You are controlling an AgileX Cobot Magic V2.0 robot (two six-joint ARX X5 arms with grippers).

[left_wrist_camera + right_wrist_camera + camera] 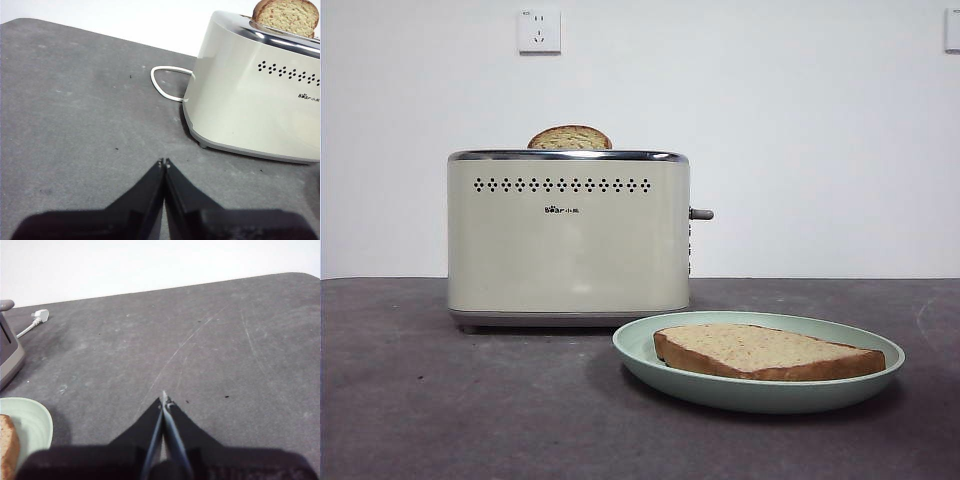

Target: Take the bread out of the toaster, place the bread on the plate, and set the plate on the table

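Observation:
The bread (765,351), a large flat tan slice with brown crust, lies flat on the mint-green plate (640,350). The plate rests on the dark table (440,400), in front of and to the right of the cream toaster (568,235). A smaller domed slice (570,138) sticks up from the toaster's slot; it also shows in the left wrist view (287,16). My left gripper (164,162) is shut and empty over bare table beside the toaster (250,95). My right gripper (164,401) is shut and empty beside the plate (30,422) and bread (7,445).
A white power cord (167,85) loops on the table behind the toaster, its plug (39,316) lying further back. The toaster's grey lever (701,213) sticks out on its right side. A wall socket (539,31) is on the white wall.

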